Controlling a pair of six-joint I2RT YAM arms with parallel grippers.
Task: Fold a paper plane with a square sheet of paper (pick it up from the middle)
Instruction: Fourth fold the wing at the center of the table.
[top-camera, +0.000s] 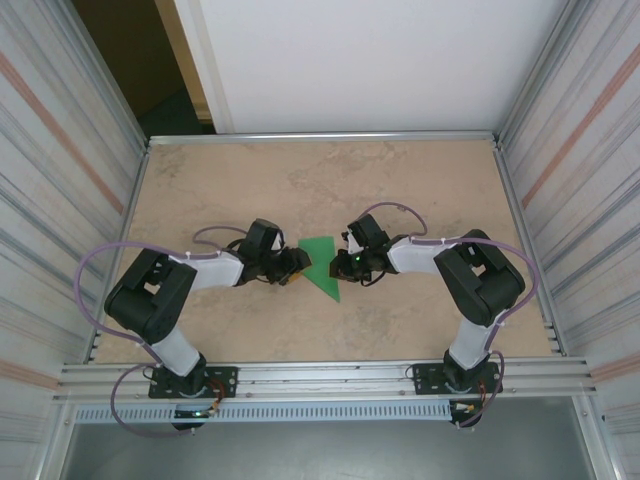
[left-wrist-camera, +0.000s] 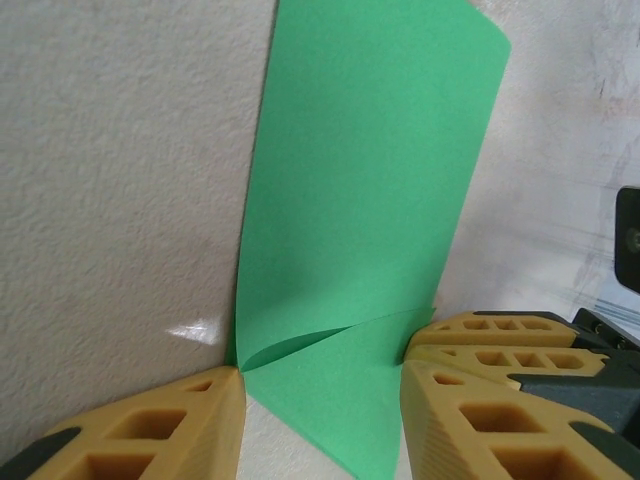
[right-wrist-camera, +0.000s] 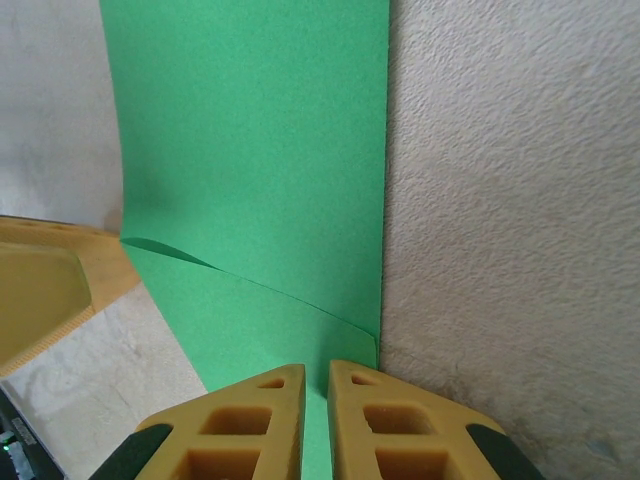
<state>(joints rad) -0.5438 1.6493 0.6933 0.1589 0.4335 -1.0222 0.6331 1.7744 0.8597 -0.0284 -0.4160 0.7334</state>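
The square sheet of paper (top-camera: 321, 262), folded to a green triangular outline with one flap over another, lies on the table (top-camera: 400, 180) midway between the arms. Right gripper (right-wrist-camera: 316, 380): jaws all but closed, over the sheet, pinching nothing. Left gripper (left-wrist-camera: 322, 390): jaws partly open, straddling the opposite corner, one fingertip (left-wrist-camera: 225, 385) at the fold; nothing gripped

The square sheet of paper (top-camera: 322, 262) lies on the counter (top-camera: 300, 180) at the centre of the top view, a little below the middle. The left claw (top-camera: 293, 263) sits just left of it and the right claw (top-camera: 347, 263) just right, facing each other across it. In the right wrist view, the paper's edge runs between that claw's jaws at bottom centre. In the left wrist view, the paper lies between the jaws at the bottom corners.
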